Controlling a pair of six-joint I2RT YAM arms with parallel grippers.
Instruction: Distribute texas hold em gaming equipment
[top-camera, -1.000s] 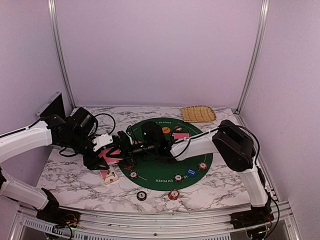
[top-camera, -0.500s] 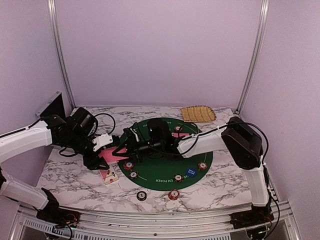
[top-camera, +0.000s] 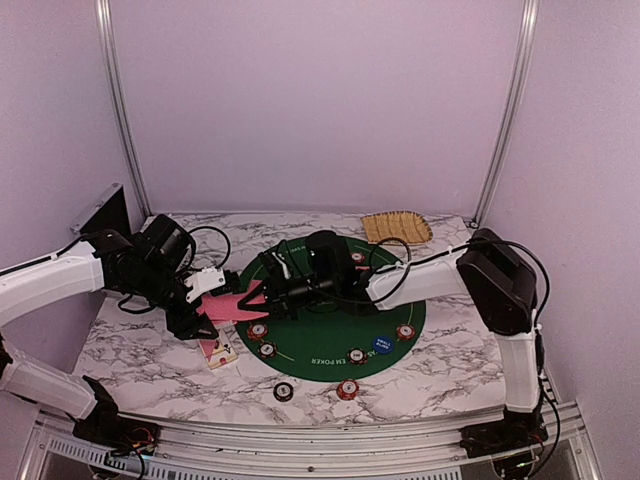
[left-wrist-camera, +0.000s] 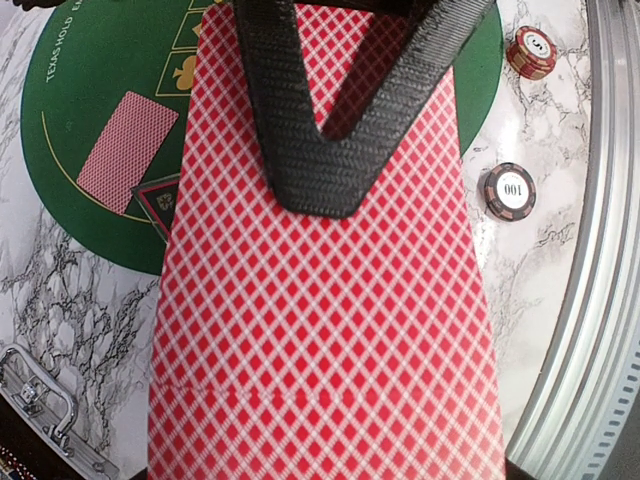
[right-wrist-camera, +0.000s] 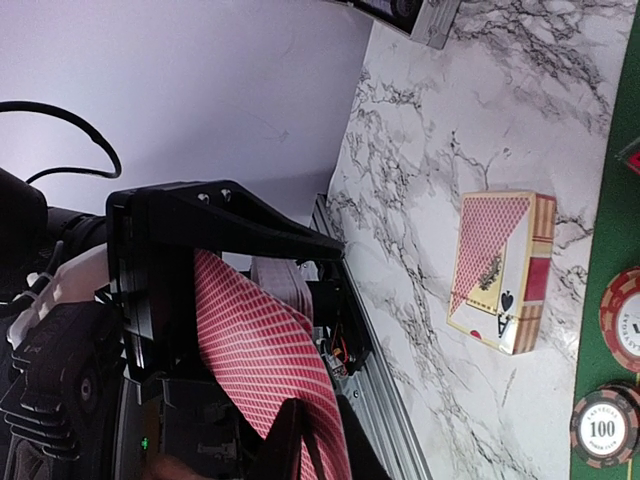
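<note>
Red-backed cards (left-wrist-camera: 320, 330): a stack held off the table, filling the middle of the left wrist view. In the top view the stack (top-camera: 232, 306) sits left of centre, bridging the two grippers above the left rim of the green mat (top-camera: 310, 335).

Left gripper (top-camera: 207, 309): closed on one end of the stack and holding it.

Right gripper (top-camera: 262, 296): at the opposite end. One finger (left-wrist-camera: 310, 180) lies flat on the top card's back. The other is beneath, and the gripper has clamped.

On the mat:
- single face-down card (left-wrist-camera: 128, 150), upper left of the left wrist view
- one red chip and one dark chip close together at the lower-left rim
- blue button (top-camera: 382, 343), lower right

Off the mat, on the marble table (top-camera: 150, 360):
- dark chip (top-camera: 284, 391) and red chip (top-camera: 347, 389), near the bottom edge of the mat
- card box (right-wrist-camera: 500, 270), lying flat left of the mat

Woven tray (top-camera: 397, 227): at the far edge of the table, right of centre in the top view.
</note>
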